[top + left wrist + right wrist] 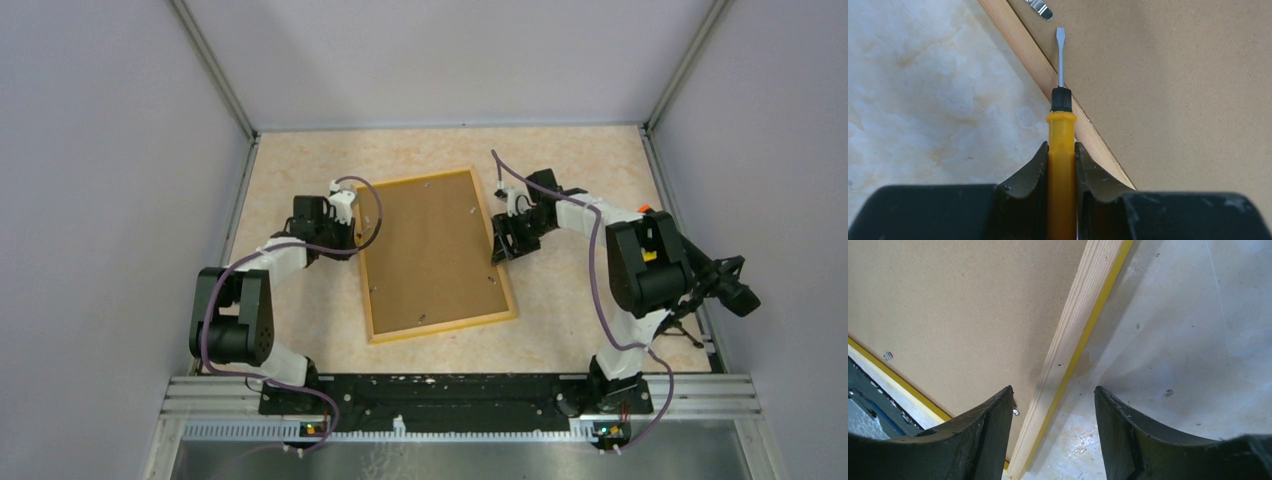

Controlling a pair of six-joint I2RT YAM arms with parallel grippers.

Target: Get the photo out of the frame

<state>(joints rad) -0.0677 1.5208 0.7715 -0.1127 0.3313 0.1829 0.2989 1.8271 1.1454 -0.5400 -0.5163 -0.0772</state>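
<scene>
One frame [430, 255], brown back up, in the middle of one table [300, 160]. Two robot arms: left arm [240, 310] at near left, right arm [640, 265] at right. Two grippers, two fingers each: left gripper [1061, 147], right gripper [1053, 390]. One screwdriver [1061, 125], yellow-handled. Small metal tabs [471, 209] on the back panel: about five specks, too small for a sure count.
</scene>
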